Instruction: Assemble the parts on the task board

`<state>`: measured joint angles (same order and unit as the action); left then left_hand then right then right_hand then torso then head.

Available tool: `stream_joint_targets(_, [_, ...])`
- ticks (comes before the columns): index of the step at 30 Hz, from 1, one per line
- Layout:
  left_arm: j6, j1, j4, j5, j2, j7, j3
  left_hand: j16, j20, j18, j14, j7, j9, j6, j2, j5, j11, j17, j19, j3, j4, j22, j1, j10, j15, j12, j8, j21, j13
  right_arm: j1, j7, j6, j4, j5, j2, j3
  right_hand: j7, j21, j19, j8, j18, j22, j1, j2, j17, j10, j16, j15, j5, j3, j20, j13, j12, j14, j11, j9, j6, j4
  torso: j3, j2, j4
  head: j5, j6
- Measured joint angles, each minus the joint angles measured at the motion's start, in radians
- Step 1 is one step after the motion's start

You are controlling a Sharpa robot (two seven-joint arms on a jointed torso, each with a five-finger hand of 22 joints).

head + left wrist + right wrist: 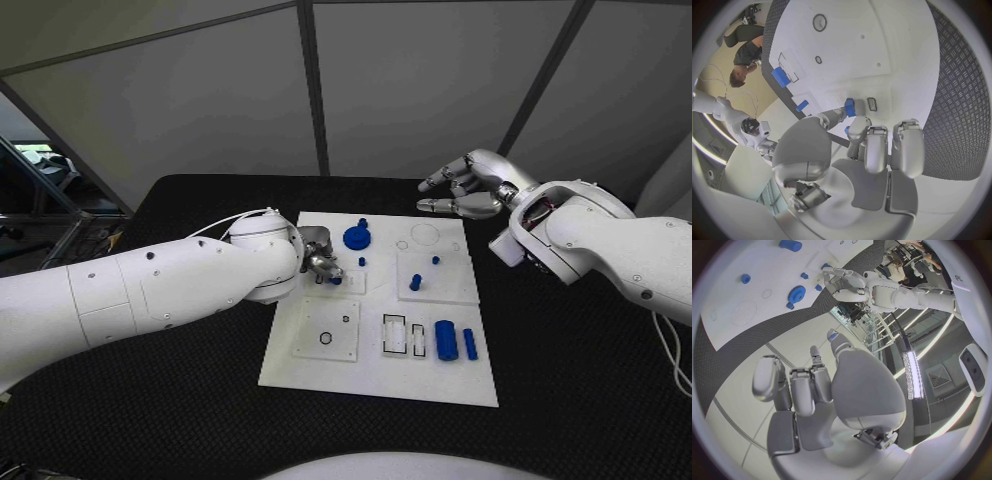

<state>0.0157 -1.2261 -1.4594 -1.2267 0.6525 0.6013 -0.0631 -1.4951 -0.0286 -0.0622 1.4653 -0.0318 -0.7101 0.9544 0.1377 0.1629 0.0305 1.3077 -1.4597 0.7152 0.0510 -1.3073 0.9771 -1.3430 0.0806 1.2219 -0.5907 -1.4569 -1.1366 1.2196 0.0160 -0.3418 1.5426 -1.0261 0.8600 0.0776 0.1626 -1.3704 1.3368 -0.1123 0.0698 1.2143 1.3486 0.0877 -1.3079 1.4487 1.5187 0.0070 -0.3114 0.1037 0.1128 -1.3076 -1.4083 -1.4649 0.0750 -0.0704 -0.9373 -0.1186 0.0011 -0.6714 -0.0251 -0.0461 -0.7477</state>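
Note:
The white task board (pixel 378 375) lies in the middle of the black table. My left hand (pixel 319 260) is low over its left middle and pinches a small blue part (pixel 336 281) between thumb and a finger, above the board's surface; in the left wrist view the blue part (pixel 849 107) sits at the fingertips beside a small slot (pixel 872 104). A blue gear (pixel 356 238), short pegs (pixel 415 283) and two blue cylinders (pixel 447 340) stay on the board. My right hand (pixel 462 192) hovers off the board's far right corner, fingers loosely bent, holding nothing.
The board has rectangular slots (pixel 392 335) and a round recess (pixel 424 234). My left forearm (pixel 159 285) lies over the table to the board's left. Grey wall panels (pixel 404 80) stand behind the table. Black tabletop (pixel 577 360) stretches right of the board.

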Motion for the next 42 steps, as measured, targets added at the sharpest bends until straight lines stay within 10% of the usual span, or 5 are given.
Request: stream_joint_targets(42, [-0.002,0.004,0.023,0.005,-0.006,0.002,-0.003,0.000,0.004,0.001,0.002,0.009,0.037,0.030,-0.022,-0.005,0.010,0.000,-0.003,-0.349,0.148,-0.001,-0.095,-0.010,0.005,0.025,-0.026,-0.010,-0.019,0.000,-0.004,0.001,-0.010,0.008,-0.005,0.000,0.004,0.011,-0.008,0.000,0.000,-0.017,-0.005,-0.005,0.000,-0.004,-0.006,0.000,0.000,-0.009,0.000,0.000,0.009,0.000,0.004,0.002,0.004,-0.009,-0.0015,0.000,-0.0012,0.010,-0.001])
